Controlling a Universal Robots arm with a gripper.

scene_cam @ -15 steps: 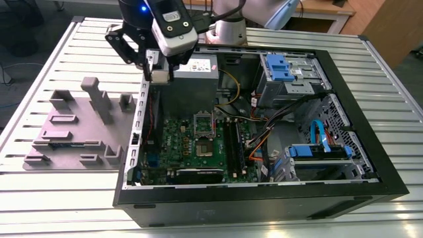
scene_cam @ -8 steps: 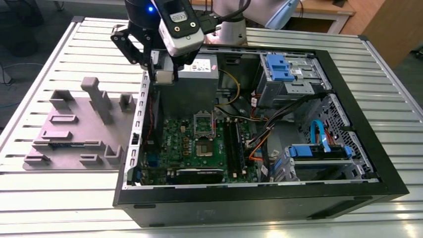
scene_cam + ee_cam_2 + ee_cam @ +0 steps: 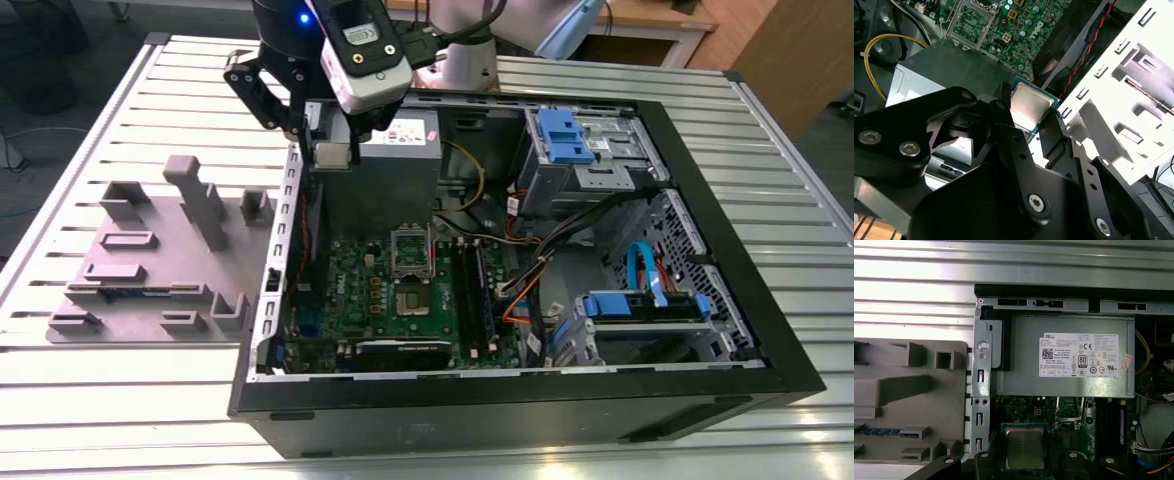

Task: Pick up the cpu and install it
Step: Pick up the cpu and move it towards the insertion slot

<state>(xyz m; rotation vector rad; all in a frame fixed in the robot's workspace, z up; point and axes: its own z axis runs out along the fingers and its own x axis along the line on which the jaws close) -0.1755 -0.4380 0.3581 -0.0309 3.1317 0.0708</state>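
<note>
The claw is clamped on the cpu. Its black fingers press two opposite edges of the flat square chip, which has a pale metal top and a green rim. In the exterior view the arm points down over the grey box-shaped power supply. This is at the far corner of the open computer case, on the exterior view's left, on the slatted metal worktop.

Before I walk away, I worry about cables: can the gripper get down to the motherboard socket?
Probably yes. The gripper, shut on the cpu, hangs by the power supply. The socket lies uncovered, and the cables run to the exterior view's right of it, not across.
</note>
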